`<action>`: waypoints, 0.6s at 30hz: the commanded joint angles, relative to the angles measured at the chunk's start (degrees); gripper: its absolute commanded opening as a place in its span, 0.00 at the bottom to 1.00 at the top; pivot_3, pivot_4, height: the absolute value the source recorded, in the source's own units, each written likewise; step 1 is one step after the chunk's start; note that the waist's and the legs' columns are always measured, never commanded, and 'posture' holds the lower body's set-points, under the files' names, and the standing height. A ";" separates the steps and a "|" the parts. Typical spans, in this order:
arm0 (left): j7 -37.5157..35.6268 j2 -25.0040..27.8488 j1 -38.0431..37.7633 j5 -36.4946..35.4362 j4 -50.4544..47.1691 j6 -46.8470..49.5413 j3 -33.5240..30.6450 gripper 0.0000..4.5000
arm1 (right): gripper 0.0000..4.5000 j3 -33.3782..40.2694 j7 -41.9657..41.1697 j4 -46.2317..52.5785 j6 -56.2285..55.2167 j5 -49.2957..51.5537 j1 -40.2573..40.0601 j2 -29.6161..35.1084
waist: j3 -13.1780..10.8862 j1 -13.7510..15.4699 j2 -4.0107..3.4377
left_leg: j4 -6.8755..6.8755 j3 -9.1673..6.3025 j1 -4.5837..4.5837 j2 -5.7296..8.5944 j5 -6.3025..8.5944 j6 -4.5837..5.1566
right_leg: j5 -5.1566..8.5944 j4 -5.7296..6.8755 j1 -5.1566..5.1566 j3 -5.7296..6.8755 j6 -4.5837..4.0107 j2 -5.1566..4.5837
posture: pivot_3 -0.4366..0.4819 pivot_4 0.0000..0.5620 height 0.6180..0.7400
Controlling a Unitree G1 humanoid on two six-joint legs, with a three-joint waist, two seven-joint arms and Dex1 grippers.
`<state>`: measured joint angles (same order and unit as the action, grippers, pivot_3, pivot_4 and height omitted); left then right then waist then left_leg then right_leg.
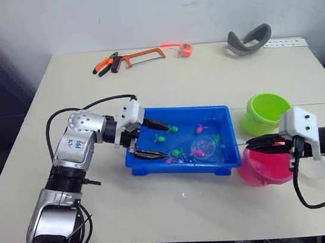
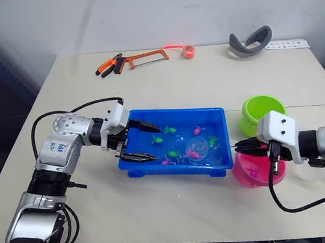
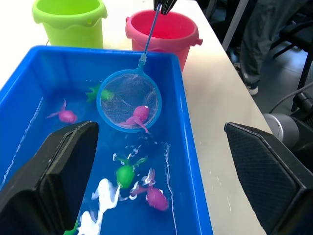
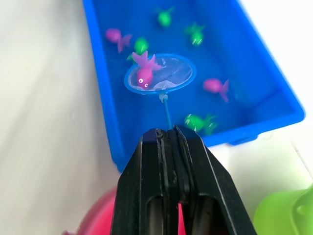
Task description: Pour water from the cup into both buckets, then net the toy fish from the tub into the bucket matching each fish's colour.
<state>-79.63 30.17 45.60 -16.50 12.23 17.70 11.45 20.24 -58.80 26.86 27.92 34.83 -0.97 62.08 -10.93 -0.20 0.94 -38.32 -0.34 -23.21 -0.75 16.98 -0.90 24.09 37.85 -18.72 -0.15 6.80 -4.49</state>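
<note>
Net point(image 4: 160, 73), light and likely flimsy, mid-frame over tub point(image 4: 105, 122), pink fish point(image 4: 143, 73) in hoop; right gripper point(image 4: 168, 139) jaws clamp its thin handle; left gripper point(image 1: 150, 140) jaws open.

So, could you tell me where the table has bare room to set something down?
Free: the wide stretch between the tub and the hacksaw, and the near edge in front of the tub. Crowded: around the pink bucket, green bucket and right gripper.
</note>
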 commanded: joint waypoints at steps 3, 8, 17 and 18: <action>-0.77 -1.41 1.16 -1.88 -1.26 1.09 -0.17 1.00 | 0.00 17.65 4.81 10.84 10.81 9.15 -5.59 -2.82 | 0.00 0.43 0.00 | 0.03 -0.03 -0.01 0.01 0.00 0.00 | 0.00 -0.04 0.02 0.00 0.00 0.00 | 0.48 0.27 1.00; -1.53 -4.05 2.45 -3.08 -0.61 2.18 0.04 1.00 | 0.00 35.53 5.20 17.51 17.34 12.97 -15.12 -6.94 | 0.00 1.59 0.00 | 0.07 -0.03 -0.03 0.05 0.01 0.01 | 0.00 -0.10 0.05 -0.01 0.01 0.02 | 0.48 0.27 1.00; -4.49 -8.62 6.74 -1.86 6.56 -1.51 1.33 1.00 | 0.00 61.39 -3.20 23.47 14.20 12.93 -37.69 -19.82 | 0.00 1.46 0.01 | 0.22 0.00 0.05 0.09 0.01 0.01 | -0.01 -0.19 0.11 -0.07 0.02 0.08 | 0.48 0.27 1.00; -4.82 -9.04 7.20 -1.68 7.44 -2.05 1.47 1.00 | 0.00 62.30 -4.13 23.42 12.21 11.73 -39.86 -21.65 | 0.00 1.33 0.01 | 0.24 0.05 0.09 0.08 0.01 0.01 | -0.01 -0.18 0.11 -0.11 0.02 0.09 | 0.48 0.27 1.00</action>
<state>-83.40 21.75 51.33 -17.91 19.19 17.29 12.60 78.96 -60.91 49.35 43.96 48.45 -38.65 42.46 -10.93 1.13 0.95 -38.06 -0.26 -23.10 -0.66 16.99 -0.88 24.08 37.68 -18.61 -0.30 6.82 -4.39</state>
